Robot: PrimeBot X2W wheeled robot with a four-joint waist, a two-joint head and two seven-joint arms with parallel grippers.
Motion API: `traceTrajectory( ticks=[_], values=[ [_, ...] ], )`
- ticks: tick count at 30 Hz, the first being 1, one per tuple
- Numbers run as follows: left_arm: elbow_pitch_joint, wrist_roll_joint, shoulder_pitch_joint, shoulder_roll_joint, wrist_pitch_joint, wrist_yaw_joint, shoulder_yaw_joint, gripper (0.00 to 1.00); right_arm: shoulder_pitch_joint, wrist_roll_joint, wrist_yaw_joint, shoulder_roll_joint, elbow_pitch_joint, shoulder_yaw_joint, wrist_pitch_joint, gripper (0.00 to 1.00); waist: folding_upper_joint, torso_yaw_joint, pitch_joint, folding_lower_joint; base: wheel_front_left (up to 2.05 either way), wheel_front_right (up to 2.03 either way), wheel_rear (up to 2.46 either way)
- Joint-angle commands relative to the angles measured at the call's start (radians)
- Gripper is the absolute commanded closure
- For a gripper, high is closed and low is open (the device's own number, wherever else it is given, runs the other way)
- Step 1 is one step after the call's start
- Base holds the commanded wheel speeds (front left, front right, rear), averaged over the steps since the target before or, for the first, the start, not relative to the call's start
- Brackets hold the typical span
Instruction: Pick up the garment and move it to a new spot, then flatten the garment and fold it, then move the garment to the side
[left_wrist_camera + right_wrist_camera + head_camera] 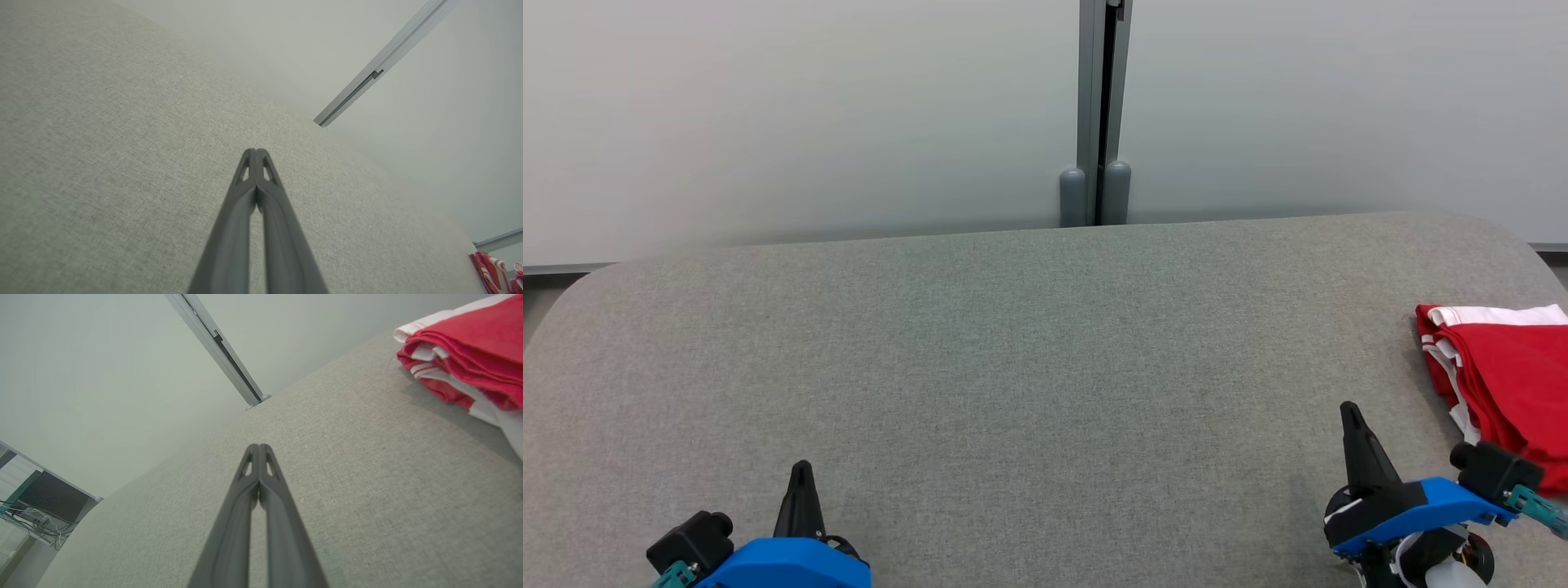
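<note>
The garment [1507,371], red with white trim, lies folded in a flat stack at the right edge of the grey fabric table [1013,367]. It also shows in the right wrist view as the garment [470,347] at upper right, and in the left wrist view as a small red patch of garment [496,271] at the far corner. My right gripper [1349,408] is shut with nothing in it, a little left of the garment and apart from it. Near the front left, my left gripper [801,467] is shut and empty over bare table. The touching fingertips show in both wrist views: left gripper [256,152], right gripper [258,446].
A pale wall [809,106] runs behind the table, with a grey vertical post [1101,106] at its middle. The table's far corners are rounded. A shelf with cables [36,514] stands beyond the table's left end.
</note>
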Motion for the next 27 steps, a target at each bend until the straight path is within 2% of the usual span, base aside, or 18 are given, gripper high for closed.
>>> traceTrajectory(
  ticks=[1, 27],
  values=[
    [-0.019, -0.024, -0.033, 0.0, 0.005, -0.005, 0.011, 1.0, -0.005, 0.027, 0.0, -0.005, -0.025, -0.004, 0.005, 1.0, 0.0, 0.0, 0.0, 0.0, 0.0, 0.0, 0.0],
    [-0.065, -0.351, -0.055, 0.0, 0.096, -0.058, 0.074, 1.0, 0.023, 0.376, 0.0, -0.007, -0.106, -0.03, 0.095, 1.0, 0.0, 0.006, 0.005, 0.0, 0.0, 0.0, 0.0]
  ],
)
